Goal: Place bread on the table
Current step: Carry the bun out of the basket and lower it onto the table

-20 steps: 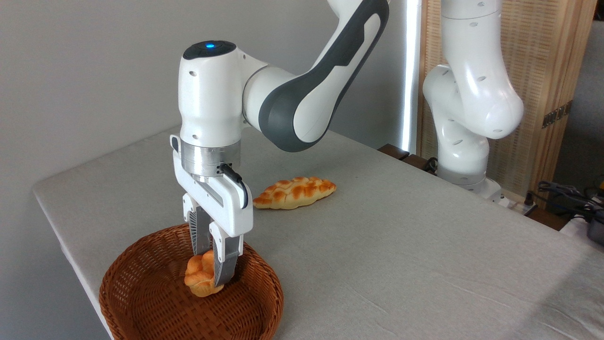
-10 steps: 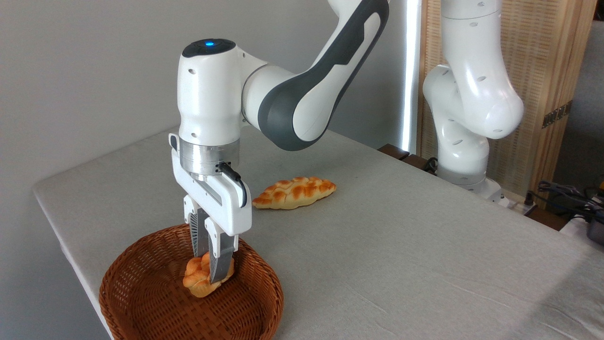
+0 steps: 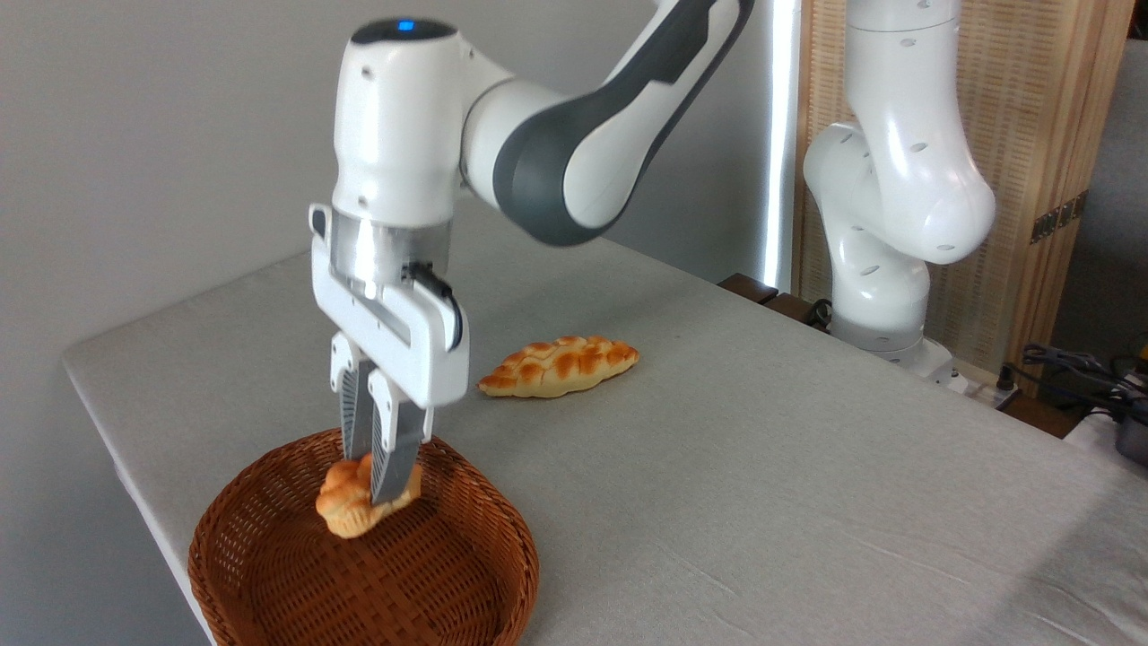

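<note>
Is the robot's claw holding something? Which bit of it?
Yes. The gripper holds the small bread, its jaws shut on the bun's right side near the top, above the basket.

The tabletop [image 3: 762, 467] is a broad flat surface under light grey cloth, its near-left corner rounded and its cloth faintly creased toward the lower right. Two things lie directly on it — a round brown wicker basket [image 3: 269, 574] at the front left edge, and a long flat braided loaf [image 3: 558, 366] with a browned crust farther back toward the middle, well apart from the basket. The robot's white base [image 3: 883, 336] stands at the far right edge.
</note>
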Tool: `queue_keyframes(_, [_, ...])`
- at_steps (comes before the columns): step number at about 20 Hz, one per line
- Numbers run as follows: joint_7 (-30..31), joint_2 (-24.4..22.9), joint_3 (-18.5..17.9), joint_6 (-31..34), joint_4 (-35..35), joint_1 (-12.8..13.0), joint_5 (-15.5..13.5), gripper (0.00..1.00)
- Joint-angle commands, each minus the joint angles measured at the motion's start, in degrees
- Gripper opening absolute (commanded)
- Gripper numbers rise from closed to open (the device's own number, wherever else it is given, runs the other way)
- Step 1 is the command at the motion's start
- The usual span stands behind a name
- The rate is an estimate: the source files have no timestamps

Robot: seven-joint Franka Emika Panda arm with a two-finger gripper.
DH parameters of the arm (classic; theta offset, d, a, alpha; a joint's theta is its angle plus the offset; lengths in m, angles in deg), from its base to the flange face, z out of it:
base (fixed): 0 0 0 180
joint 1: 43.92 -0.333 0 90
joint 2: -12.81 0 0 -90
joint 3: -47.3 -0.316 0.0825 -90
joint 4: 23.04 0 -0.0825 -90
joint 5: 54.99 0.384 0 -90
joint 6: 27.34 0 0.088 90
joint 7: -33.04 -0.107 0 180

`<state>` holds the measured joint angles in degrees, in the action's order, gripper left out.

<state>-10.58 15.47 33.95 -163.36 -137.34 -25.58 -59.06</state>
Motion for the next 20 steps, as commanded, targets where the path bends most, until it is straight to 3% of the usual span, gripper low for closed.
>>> queue_keyframes(1, [0.02, -5.11, -0.54, 4.00, -0.75, 0.30, 0.03, 0.39])
queue_keyframes(12, [-0.86, -13.19, -1.51, 22.28, -3.29, 0.30, 0.12, 0.42])
queue_keyframes(15, [-1.03, -15.92, -2.56, 23.35, -7.06, 0.38, 0.20, 0.42])
queue_keyframes(20, [-2.70, -16.37, -2.65, 23.26, -10.68, 0.38, 0.73, 0.43])
